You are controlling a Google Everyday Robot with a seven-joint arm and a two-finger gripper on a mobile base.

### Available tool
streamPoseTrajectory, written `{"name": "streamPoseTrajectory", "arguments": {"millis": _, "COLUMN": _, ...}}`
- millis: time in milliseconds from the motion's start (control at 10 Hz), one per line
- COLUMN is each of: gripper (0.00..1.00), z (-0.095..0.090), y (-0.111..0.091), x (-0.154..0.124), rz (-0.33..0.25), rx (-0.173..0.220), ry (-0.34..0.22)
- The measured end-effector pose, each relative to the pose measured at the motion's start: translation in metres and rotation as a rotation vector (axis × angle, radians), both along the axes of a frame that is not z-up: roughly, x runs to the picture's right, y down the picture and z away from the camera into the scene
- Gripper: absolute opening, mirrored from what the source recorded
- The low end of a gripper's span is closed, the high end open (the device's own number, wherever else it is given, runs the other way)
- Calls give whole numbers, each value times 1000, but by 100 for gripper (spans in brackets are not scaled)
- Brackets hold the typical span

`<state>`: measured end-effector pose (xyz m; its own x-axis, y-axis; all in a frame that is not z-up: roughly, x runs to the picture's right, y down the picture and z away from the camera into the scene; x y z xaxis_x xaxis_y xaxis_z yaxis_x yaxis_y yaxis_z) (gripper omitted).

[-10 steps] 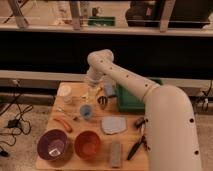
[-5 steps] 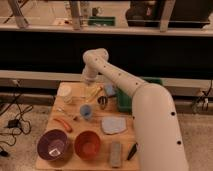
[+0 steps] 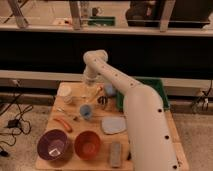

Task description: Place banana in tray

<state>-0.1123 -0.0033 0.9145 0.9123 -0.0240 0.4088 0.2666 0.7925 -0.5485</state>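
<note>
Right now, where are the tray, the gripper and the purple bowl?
tray (image 3: 159,94), camera view: bare floor near its right rim.
gripper (image 3: 93,93), camera view: tip end, hanging left of the tray.
purple bowl (image 3: 44,141), camera view: left inner wall.

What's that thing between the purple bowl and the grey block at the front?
The orange bowl, seen in the camera view, sits between purple bowl and grey block. The gripper hangs farther back, behind the blue cup.
</note>
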Motion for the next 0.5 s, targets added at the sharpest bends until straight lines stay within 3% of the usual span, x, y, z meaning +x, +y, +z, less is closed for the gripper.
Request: {"name": "streamPoseTrajectory", "arguments": {"millis": 500, "gripper": 80, "z": 7, "y": 3, "x": 3, "rz": -4, "rx": -10, "ry": 2}}
